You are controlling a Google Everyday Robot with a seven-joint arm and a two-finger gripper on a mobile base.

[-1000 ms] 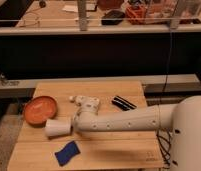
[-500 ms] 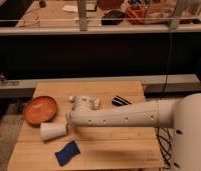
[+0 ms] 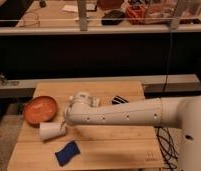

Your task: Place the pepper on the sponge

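The pepper I could not find anywhere in view. It was not on the sponge (image 3: 67, 152), whose blue top lay bare at about 7 o'clock from the middle of the table (image 3: 119, 145). It may have been under my wrist or hidden behind my forearm; I could not say which.

Just beyond the sponge, at its 11 o'clock, a white cup (image 3: 50, 131) lay on its side. My pincer (image 3: 65, 125) hung at the sponge's 12 o'clock, right beside the cup's mouth and well above the wood. It was together; whether it was clamped on anything I could not tell, since my own wrist covered it. Farther out, an orange bowl (image 3: 40, 110) sat at the table's 9 o'clock, and a dark packet (image 3: 119, 99) showed past my arm at 1 o'clock.

As I judged it, the scene fitted two stages: the pepper already in my grasp and on its way to the sponge, or the pepper yet to be found and taken. Either way, doing this well meant keeping off the cup, which would roll at a nudge. It also meant any approach to the sponge should come from straight above, centred, because a soft pad lets a round thing tip off its edge.
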